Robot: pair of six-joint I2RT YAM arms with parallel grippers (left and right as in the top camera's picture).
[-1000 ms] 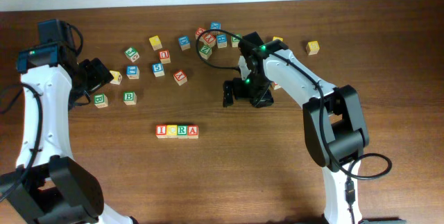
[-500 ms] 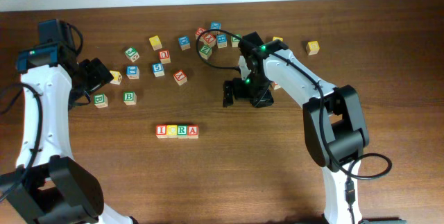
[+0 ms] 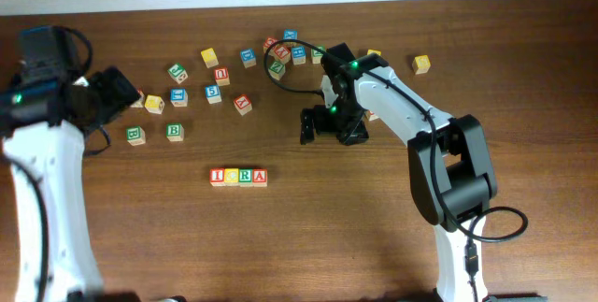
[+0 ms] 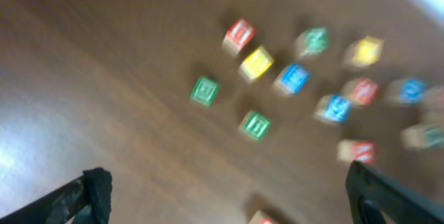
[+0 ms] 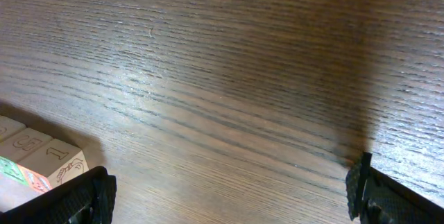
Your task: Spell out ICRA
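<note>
Four letter cubes stand side by side in a row near the table's middle: red I (image 3: 217,177), yellow C (image 3: 231,177), green R (image 3: 246,177), red A (image 3: 260,177). My left gripper (image 3: 129,96) is far off at the left, open, high above the table. The left wrist view is blurred; its fingers (image 4: 94,193) stand wide apart with nothing between them. My right gripper (image 3: 307,126) hovers above and to the right of the row, open. Between its fingers (image 5: 94,196) there is only bare wood.
Several other letter cubes lie scattered across the back of the table, from two green ones (image 3: 174,132) at the left to a yellow one (image 3: 421,64) at the far right. A few cube sides (image 5: 31,158) show at the right wrist view's lower-left corner.
The left arm has swung to the left and its wrist view is blurred by the motion. The right arm and the row of cubes have not moved.
</note>
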